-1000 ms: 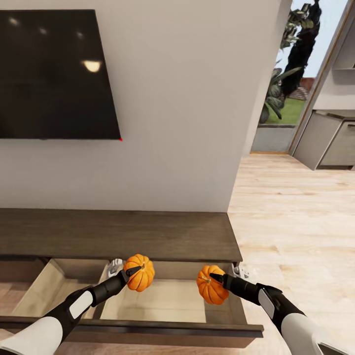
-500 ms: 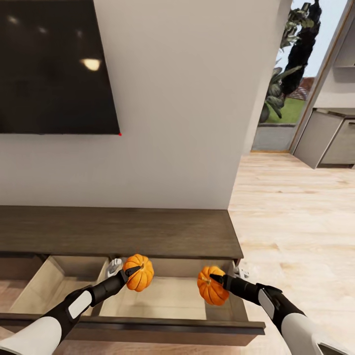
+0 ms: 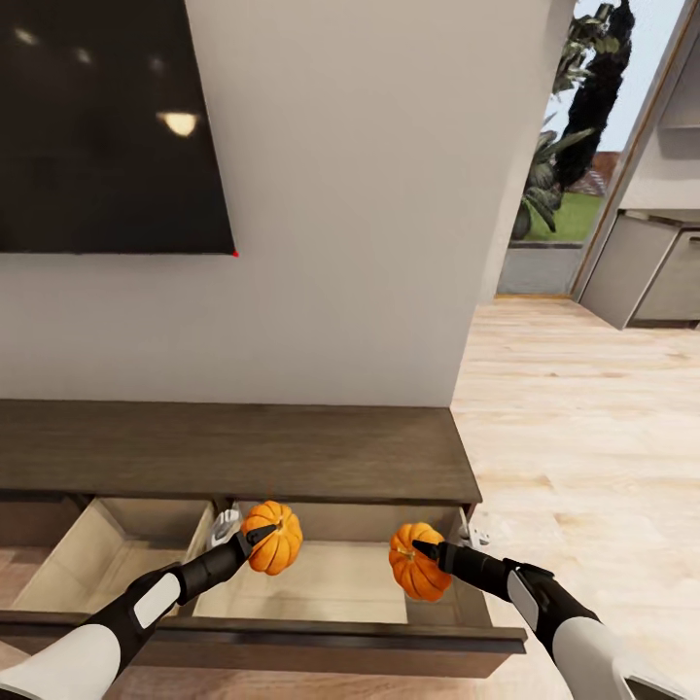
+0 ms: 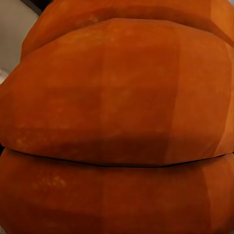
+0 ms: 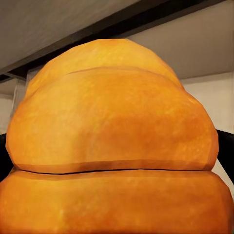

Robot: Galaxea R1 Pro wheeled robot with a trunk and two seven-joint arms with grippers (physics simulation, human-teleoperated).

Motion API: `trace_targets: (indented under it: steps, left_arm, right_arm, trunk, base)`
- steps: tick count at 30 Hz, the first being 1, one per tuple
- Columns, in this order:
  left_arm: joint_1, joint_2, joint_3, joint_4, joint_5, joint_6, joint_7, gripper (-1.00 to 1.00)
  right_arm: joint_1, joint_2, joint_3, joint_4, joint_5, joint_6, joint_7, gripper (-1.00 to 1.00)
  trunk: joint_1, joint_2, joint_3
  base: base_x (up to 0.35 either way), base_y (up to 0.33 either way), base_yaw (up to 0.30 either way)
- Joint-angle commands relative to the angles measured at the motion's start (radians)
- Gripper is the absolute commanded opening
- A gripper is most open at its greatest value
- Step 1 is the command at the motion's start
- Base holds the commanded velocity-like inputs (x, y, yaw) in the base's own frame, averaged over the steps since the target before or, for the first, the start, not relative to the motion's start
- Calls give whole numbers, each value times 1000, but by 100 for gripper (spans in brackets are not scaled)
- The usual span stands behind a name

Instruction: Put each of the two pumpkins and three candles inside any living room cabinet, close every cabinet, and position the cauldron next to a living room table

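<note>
Two pumpkins held over the open cabinet drawer.

The left pumpkin (image 3: 272, 549) sat clamped in the left fingers (image 3: 261, 534), and the right pumpkin (image 3: 416, 574) was gripped likewise by the right fingers (image 3: 424, 550); both hung above the pale interior of the pulled-out drawer (image 3: 321, 591) of the dark wood cabinet (image 3: 233, 452). Beyond the fingers rose the white wall (image 3: 350, 194) with a black TV screen (image 3: 107, 126), and wooden floor (image 3: 583, 437) lay past the right fingers.

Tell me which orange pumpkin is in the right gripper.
The small orange ribbed pumpkin nearer the open drawer's right end; the other pumpkin is held by the left gripper.
</note>
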Motion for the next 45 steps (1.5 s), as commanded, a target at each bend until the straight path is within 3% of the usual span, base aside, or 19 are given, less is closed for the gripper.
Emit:
trace_targets:
  steps: [1,28,36,45]
  left_arm:
    - [0,0,1,0,1,1,0,-100]
    - [0,20,1,0,3,2,-2,-100]
    - [0,22,3,0,3,2,-2,-100]
    - [0,22,5,-1,1,2,1,-100]
  right_arm:
    - [0,-1,-1,0,-2,0,-1,-100]
    - [0,-1,0,0,-1,0,-19,-100]
    - [-4,14,5,-1,-9,-1,-150,-100]
    - [-11,18,5,-2,-10,-11,-169,-100]
  trunk:
    - [4,-7,-3]
    - [107,-196,-88]
    - [138,-252,-113]
    - [173,-315,-141]
  base:
    - [0,0,0]
    - [0,0,0]
    - [0,0,0]
    - [0,0,0]
